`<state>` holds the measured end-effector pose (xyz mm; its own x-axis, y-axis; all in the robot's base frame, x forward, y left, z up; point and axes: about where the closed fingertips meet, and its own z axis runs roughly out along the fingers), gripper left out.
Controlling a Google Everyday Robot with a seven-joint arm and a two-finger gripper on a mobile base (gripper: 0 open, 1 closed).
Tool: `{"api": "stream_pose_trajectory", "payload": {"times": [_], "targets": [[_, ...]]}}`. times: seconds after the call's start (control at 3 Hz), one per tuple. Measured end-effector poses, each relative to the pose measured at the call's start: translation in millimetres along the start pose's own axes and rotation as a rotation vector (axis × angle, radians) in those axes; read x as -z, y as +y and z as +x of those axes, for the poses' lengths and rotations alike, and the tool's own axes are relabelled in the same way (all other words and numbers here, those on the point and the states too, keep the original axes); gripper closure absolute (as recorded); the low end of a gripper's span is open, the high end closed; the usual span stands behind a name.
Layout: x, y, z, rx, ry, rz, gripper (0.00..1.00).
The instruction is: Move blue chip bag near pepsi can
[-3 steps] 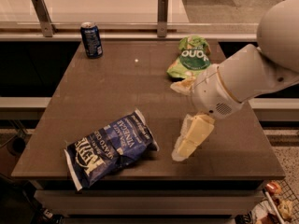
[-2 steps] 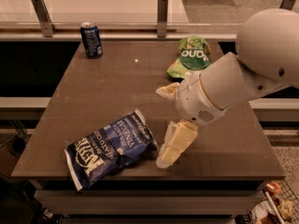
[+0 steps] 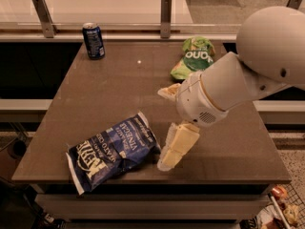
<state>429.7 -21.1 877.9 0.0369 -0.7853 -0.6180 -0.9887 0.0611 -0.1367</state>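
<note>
The blue chip bag (image 3: 112, 149) lies flat at the front left of the brown table (image 3: 119, 89), dark navy with white lettering. The pepsi can (image 3: 93, 40) stands upright at the table's far left corner, well away from the bag. My gripper (image 3: 162, 128) is open just right of the bag's right edge, low over the table. One cream finger (image 3: 177, 144) points down beside the bag, the other (image 3: 169, 90) sits farther back. It holds nothing.
A light green chip bag (image 3: 193, 58) lies at the back right of the table, behind my arm (image 3: 238, 80). A rail with metal posts (image 3: 166, 15) runs behind the table. The blue bag's lower corner sticks out over the table's front edge.
My arm and gripper have moved left and forward, closing the gap to the blue chip bag's right edge. The bag and can have not moved.
</note>
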Motion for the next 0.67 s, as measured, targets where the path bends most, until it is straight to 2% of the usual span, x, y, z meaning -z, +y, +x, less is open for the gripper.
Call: {"api": "stream_pose_trajectory", "payload": {"times": [0.33,0.67], "targets": [[-24.4,-2.3,-15.9,0.032,0.023,-0.027,0.00],[-52.6,3.9,-33.0,0.067,0.010,-0.064,0.00]]}}
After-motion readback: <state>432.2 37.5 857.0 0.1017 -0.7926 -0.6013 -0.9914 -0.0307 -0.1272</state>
